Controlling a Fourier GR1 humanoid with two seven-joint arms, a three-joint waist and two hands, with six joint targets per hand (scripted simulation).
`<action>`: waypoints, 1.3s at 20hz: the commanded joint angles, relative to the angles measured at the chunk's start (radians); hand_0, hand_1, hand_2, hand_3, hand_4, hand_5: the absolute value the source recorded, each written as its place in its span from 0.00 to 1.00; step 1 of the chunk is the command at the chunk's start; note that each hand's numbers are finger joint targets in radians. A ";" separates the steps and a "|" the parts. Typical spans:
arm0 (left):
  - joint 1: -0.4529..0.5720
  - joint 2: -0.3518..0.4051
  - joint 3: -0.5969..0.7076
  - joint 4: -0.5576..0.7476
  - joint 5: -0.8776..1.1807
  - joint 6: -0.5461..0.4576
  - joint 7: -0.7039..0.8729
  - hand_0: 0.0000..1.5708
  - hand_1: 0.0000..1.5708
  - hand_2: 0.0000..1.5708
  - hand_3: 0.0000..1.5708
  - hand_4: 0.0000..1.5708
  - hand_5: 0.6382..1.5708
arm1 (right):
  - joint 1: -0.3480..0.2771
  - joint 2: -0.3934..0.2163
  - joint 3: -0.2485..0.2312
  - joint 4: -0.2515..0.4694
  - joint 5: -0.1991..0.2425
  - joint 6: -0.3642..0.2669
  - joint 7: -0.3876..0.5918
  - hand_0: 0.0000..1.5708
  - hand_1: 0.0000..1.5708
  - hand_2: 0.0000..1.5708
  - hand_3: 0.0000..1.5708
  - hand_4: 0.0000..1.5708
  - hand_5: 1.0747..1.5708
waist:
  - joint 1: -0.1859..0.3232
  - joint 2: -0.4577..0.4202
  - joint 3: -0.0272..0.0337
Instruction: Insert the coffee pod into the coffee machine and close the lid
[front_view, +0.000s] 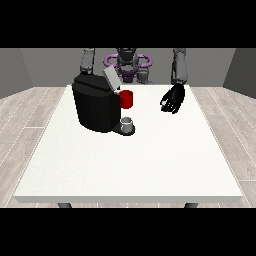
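The black coffee machine stands on the left half of the white table, with its grey lid tilted up and open. A red thing at the machine sits at its front right. A small grey thing rests on the machine's low black base; I cannot tell whether it is the pod. The hand at the view's right hangs above the table to the right of the machine, apart from it, fingers relaxed and holding nothing. The other arm drops behind the machine, which hides its hand.
The table's front edge is nearest the camera. The robot's torso stands behind the far edge. Wooden floor surrounds the table.
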 joint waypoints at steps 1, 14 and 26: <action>0.010 -0.014 -0.068 0.010 -0.084 -0.019 0.030 0.58 0.58 0.66 0.57 0.21 1.00 | 0.024 -0.026 -0.036 0.082 -0.021 0.027 -0.076 0.00 0.00 0.00 0.00 0.00 1.00 | 0.008 -0.012 0.0002; -0.063 -0.050 -0.018 0.144 -0.145 0.004 -0.066 0.76 0.76 0.82 0.77 0.32 1.00 | -0.011 -0.027 -0.043 0.143 0.048 -0.054 -0.023 0.00 0.00 0.00 0.00 0.00 1.00 | 0.030 -0.050 -0.0005; -0.198 -0.083 0.029 0.062 -0.047 -0.289 -0.033 0.87 0.87 0.88 0.84 0.32 1.00 | 0.025 0.004 -0.030 0.231 0.064 -0.082 -0.032 0.00 0.00 0.00 0.00 0.00 1.00 | 0.058 -0.176 0.0000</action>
